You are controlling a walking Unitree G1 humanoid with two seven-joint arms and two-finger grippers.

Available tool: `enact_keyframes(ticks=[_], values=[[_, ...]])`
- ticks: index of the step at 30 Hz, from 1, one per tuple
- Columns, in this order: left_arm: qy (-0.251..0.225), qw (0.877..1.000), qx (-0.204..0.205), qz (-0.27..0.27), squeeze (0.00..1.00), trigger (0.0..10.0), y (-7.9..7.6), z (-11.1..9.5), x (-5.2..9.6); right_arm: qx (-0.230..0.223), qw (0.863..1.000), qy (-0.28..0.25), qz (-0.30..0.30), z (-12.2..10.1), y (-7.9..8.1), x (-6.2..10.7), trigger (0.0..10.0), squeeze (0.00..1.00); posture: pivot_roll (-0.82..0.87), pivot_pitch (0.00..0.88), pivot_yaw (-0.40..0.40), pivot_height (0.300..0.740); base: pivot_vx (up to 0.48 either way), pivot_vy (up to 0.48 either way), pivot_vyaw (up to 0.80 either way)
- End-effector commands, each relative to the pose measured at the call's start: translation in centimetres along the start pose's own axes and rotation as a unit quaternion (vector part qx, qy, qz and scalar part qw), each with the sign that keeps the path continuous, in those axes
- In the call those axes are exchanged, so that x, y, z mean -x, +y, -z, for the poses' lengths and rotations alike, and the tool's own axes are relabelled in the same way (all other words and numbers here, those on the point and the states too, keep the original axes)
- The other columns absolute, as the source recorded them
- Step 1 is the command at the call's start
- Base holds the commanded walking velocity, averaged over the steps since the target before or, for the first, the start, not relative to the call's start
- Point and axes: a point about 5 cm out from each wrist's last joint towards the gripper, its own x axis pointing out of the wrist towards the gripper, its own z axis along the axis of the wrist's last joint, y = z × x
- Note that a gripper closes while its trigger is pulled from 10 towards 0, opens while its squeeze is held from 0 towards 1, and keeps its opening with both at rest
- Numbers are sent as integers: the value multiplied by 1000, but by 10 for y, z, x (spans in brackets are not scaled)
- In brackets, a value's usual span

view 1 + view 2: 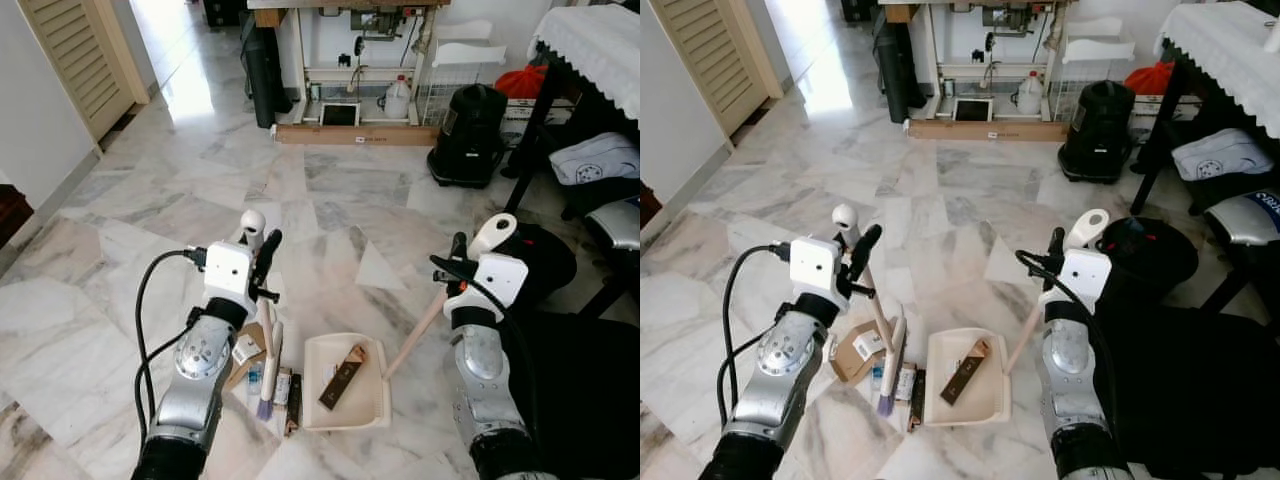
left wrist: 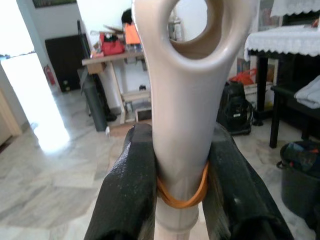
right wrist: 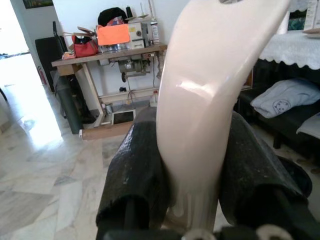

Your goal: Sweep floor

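Observation:
My left gripper (image 1: 266,256) is shut on the cream handle of a small brush (image 1: 268,345). The handle's looped end (image 2: 180,95) sits above the black fingers (image 2: 131,185), and the purple bristles (image 1: 265,406) rest on the marble floor. My right gripper (image 1: 458,264) is shut on the long handle (image 3: 210,110) of a cream dustpan (image 1: 368,404), which lies flat on the floor just right of the brush. A brown wrapper (image 1: 342,377) lies inside the pan. A small cardboard box (image 1: 243,353) and several bits of litter (image 1: 284,390) lie on the floor beside the bristles.
A black bucket (image 1: 545,258) stands close to my right arm. Dark furniture and a black table with a white lace cloth (image 1: 595,40) line the right side. A black vacuum (image 1: 470,135), a wooden plank (image 1: 355,134) and a sewing table stand at the back. Open marble floor stretches ahead and left.

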Motion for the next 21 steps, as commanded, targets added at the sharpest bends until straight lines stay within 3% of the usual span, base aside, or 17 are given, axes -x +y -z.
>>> enact_keyframes(ticks=[1,6,9,12,15,18,21], values=[[-31,999,-8,-7,0,10000,4,-11,-2,-20,999,-32,-4,-14,6,-2,10000,0,87,0,17,740,0,0,0],[-34,999,-8,-5,0,10000,4,-13,-5,-37,999,-20,-1,-11,10,4,10000,0,84,0,32,740,0,0,0],[-34,999,2,-8,0,10000,5,-14,-6,-122,991,19,51,-5,8,6,10000,0,80,0,42,740,0,0,0],[-31,1000,0,2,0,10000,2,-13,-6,-117,992,18,35,-6,11,6,10000,0,80,0,49,740,0,0,0],[-31,999,1,7,0,10000,1,-13,-6,-148,987,32,53,-3,10,6,10000,0,83,0,51,740,0,0,0],[-33,999,6,11,0,10000,1,-15,-6,-125,991,29,40,-3,11,6,10000,0,91,0,53,740,0,0,0],[-33,999,2,8,0,10000,3,-16,-6,-131,990,35,34,-2,14,6,10000,0,90,0,55,740,0,0,0]])
